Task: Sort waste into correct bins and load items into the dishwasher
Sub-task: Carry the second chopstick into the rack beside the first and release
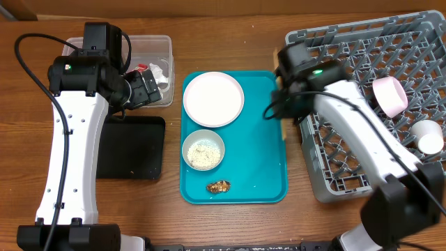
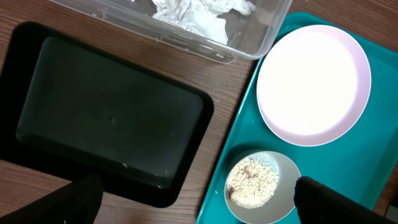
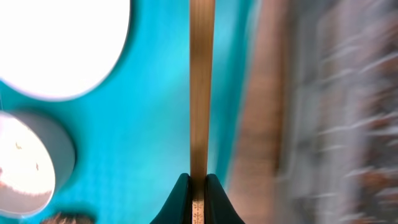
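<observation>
My right gripper (image 3: 198,186) is shut on the wooden chopsticks (image 3: 200,93) and holds them over the right edge of the teal tray (image 1: 258,167), beside the grey dish rack (image 1: 348,167). In the overhead view it (image 1: 282,104) is between the tray and the rack. My left gripper (image 2: 199,208) is open and empty, above the table near the front right corner of the clear tub. The pale pink plate (image 1: 213,99), the rice bowl (image 1: 203,149) and a brown scrap (image 1: 218,186) lie on the teal tray. The clear tub (image 1: 164,45) holds a white napkin (image 2: 199,15) and a red wrapper (image 1: 141,68).
A pink cup (image 1: 389,96) and a white cup (image 1: 426,136) sit in the rack. The black tray (image 1: 132,146) lies in front of the clear tub, left of the teal tray. The left arm's body reaches over the table's left side.
</observation>
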Controlling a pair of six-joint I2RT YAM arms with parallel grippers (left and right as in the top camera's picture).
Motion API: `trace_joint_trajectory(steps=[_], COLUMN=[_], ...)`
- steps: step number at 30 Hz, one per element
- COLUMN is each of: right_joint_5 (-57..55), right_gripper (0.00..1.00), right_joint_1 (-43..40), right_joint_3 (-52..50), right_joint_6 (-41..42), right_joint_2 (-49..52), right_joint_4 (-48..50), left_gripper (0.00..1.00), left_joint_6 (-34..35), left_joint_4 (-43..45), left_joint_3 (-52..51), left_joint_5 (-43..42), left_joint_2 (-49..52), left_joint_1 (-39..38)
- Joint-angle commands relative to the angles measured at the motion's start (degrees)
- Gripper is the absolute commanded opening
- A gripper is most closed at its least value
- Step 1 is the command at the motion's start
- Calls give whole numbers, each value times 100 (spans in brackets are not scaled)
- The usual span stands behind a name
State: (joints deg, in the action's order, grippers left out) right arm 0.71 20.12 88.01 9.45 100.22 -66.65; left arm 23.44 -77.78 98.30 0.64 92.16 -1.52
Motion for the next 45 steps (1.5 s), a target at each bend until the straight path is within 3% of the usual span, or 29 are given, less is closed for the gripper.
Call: trace_joint_trajectory(steps=[1, 7, 11, 22, 23, 24, 26, 45], right_joint_5=[-898, -942, -79, 114, 116, 116, 114, 992], right_gripper=[4, 4, 4, 4, 9, 21, 28, 37], right_joint_1=[-426, -1187, -1427, -1344, -1344, -1344, -1342, -1344], right_joint_3=[201, 197, 195, -662, -669, -669, -664, -662], right_joint_6=[-876, -1690, -2052, -2011, -1993, -1996, -1996, -2000], right_joint_2=[-289, -127, 105, 354, 354, 354, 352, 352], right_joint_4=[-33, -457, -723, -439, -439, -431, -411, -398], left_gripper=[100, 100, 100, 100, 100, 100, 100, 100], left_joint_6=[-72, -72, -72, -72, -72, -72, -72, -72], left_joint_4=[7, 11, 35, 46, 46, 46, 42, 26], left_joint_3=[74, 74, 74, 74, 74, 74, 74, 74], left_joint_5=[-24, -24, -26, -26, -26, -26, -26, -24], left_joint_2=[9, 9, 9, 9, 9, 9, 9, 9], left_joint_1=[-81, -81, -81, -81, -81, -81, -81, -81])
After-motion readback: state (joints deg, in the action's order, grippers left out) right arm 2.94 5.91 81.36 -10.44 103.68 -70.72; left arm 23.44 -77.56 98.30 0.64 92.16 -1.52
